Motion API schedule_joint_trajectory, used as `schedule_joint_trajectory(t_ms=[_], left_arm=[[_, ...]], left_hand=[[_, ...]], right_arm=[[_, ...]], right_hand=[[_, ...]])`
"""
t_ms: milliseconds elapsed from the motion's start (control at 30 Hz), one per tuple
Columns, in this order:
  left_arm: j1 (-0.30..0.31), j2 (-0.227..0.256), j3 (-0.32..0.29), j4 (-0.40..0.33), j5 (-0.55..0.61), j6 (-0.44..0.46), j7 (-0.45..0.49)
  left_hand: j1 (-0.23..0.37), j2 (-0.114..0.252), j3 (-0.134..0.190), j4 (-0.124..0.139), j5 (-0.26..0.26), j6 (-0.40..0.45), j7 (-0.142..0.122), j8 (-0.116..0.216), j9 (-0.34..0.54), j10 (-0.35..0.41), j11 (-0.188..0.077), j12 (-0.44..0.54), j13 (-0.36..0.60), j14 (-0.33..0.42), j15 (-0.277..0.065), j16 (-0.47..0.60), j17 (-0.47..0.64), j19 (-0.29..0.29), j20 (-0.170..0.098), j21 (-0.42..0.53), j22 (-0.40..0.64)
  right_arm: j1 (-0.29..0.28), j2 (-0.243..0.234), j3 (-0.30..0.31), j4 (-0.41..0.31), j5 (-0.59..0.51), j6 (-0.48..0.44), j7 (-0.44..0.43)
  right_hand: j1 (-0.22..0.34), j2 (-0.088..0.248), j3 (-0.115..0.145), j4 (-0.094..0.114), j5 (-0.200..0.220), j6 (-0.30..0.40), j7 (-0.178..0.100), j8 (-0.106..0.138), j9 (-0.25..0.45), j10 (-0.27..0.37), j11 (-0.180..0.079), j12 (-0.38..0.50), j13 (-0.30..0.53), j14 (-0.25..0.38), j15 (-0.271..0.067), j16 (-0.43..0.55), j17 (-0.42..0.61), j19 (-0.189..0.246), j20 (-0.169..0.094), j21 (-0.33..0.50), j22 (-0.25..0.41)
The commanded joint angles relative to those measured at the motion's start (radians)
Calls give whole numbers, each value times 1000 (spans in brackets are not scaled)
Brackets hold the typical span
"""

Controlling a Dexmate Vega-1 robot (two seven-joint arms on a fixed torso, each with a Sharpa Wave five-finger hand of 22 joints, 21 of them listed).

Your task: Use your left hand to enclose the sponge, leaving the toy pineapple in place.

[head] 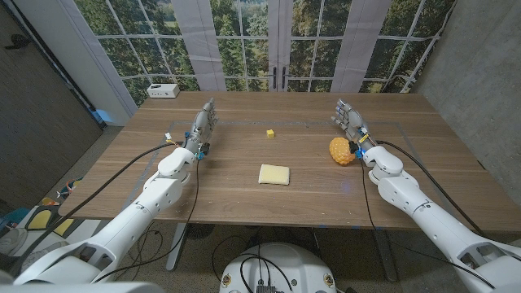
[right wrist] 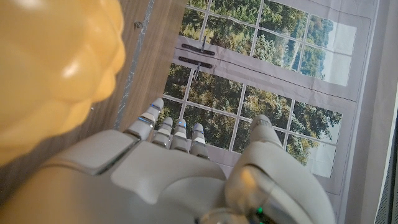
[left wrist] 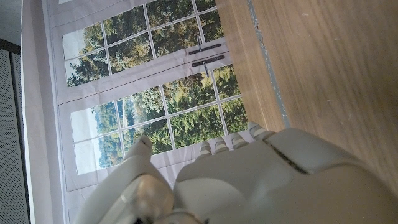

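Note:
A pale yellow rectangular sponge lies flat near the table's middle. The orange-yellow toy pineapple sits to its right, close beside my right hand, and looms blurred in the right wrist view as the pineapple. My left hand stands at the table's left side, fingers extended and apart, holding nothing, well left of the sponge. The left wrist view has my left hand with the bare wooden table beside it. My right hand holds nothing, fingers straight.
A small yellow cube sits behind the sponge. A white box stands at the table's far left corner. Grey tape lines mark a rectangle on the tabletop. Windows stand behind the table.

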Motion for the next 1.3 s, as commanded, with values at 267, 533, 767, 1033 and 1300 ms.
schedule_joint_trajectory(t_ms=[267, 533, 767, 1033, 1300], left_arm=[[-14, 16, 10, 9, 55, -16, 26], [-52, 62, 41, 15, 119, -4, -11], [-58, 102, 61, -44, 231, 26, 72], [-82, 156, 92, -112, 346, 88, 106], [-112, 206, 121, -178, 462, 146, 118]], left_hand=[[17, -2, 6, -8, 3, -94, -28, 17, 6, -107, 2, 15, 4, -88, 0, 12, 0, 6, 5, 9, 4], [43, -11, 10, -33, 0, -6, -30, 34, 8, -26, 7, 37, 5, -29, 12, 19, 0, 50, 18, 21, 3], [63, -16, 15, -51, -3, -12, -34, 25, 9, -13, 4, 37, 6, -4, 16, 21, 0, 65, 24, 24, 1], [75, -19, 18, -62, -5, -12, -38, 23, 9, -9, 5, 35, 6, 5, 21, 20, 0, 75, 29, 26, 1], [86, -19, 21, -70, -6, -12, -39, 21, 9, -8, 3, 33, 6, 8, 22, 18, 0, 84, 27, 27, 1]], right_arm=[[8, 7, -8, 5, -2, -6, 0], [10, 12, -11, 4, -7, -4, -6], [7, 11, -13, -9, -13, -8, -19], [2, 13, -15, -21, -20, -6, -30], [0, 19, -19, -25, -25, -3, -38]], right_hand=[[10, 3, 8, 0, 6, 6, -2, 7, 2, 11, -3, 7, 4, 1, 9, 5, 4, 8, 3, 6, 2], [9, 2, 7, 1, 5, 8, -7, 7, 2, 11, -2, 6, 4, 3, 13, 6, 5, 8, 5, 6, 2], [9, 2, 6, 1, 5, 7, -8, 7, 2, 11, -1, 6, 4, 4, 14, 6, 5, 8, 7, 6, 2], [8, 3, 5, 2, 5, 9, -11, 8, 2, 12, -1, 7, 4, 5, 14, 6, 5, 7, 8, 6, 2], [7, 3, 5, 3, 6, 10, -12, 8, 2, 13, 1, 7, 4, 6, 15, 7, 5, 7, 9, 6, 2]])
